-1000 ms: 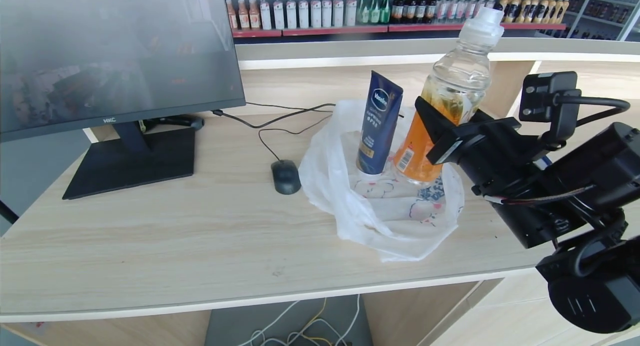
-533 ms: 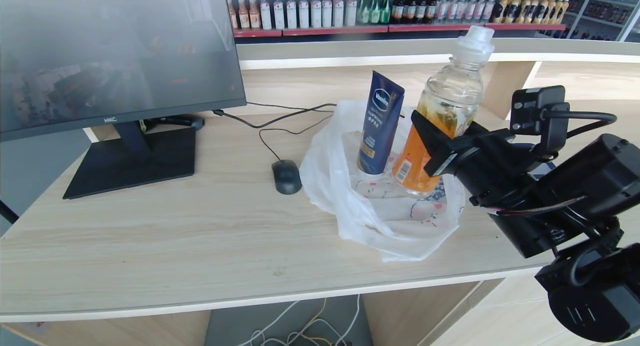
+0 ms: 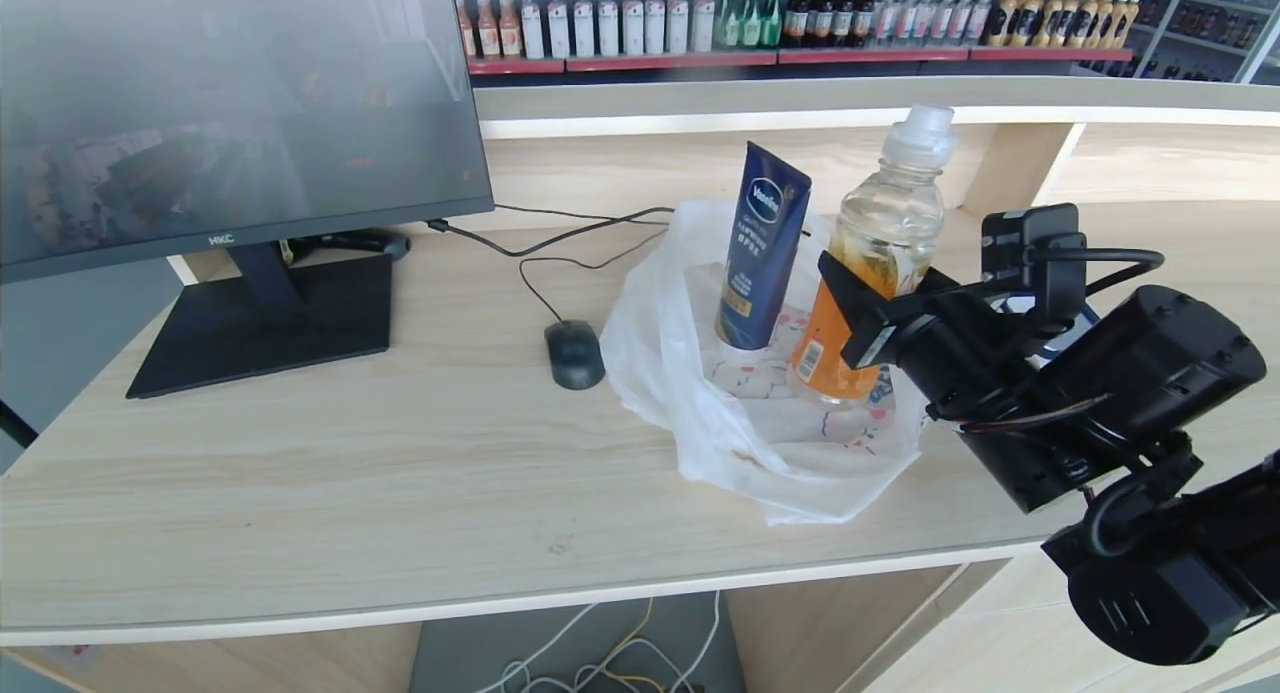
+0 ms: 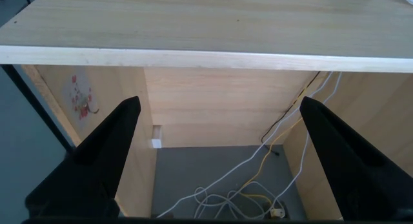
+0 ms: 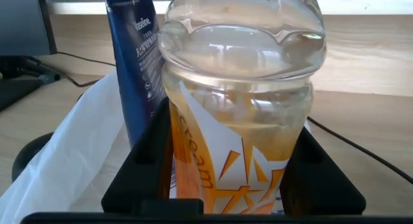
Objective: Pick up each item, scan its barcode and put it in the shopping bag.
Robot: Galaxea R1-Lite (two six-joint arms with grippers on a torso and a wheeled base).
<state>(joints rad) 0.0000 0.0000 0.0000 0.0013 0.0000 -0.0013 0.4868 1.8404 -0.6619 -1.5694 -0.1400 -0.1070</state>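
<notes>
Your right gripper [image 3: 860,295] clamps its black fingers on the clear, ribbed plastic bottle [image 3: 890,213]. The bottle is orange-labelled and white-capped, held upright with its base low inside the crinkled white shopping bag [image 3: 700,413] on the pale wood-grain counter [image 3: 350,473]. A glossy navy tube [image 3: 760,243] stands upright just beside it in the bag. Your left gripper [image 4: 219,153] is held out in front of the counter's edge, above its top, its flat dark fingers spread wide apart.

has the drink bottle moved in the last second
Yes. The bottle, gripped by the right tool, has dropped toward the shopping bag: its cap stood well above the blue tube, and now sits about level with its top.
</notes>
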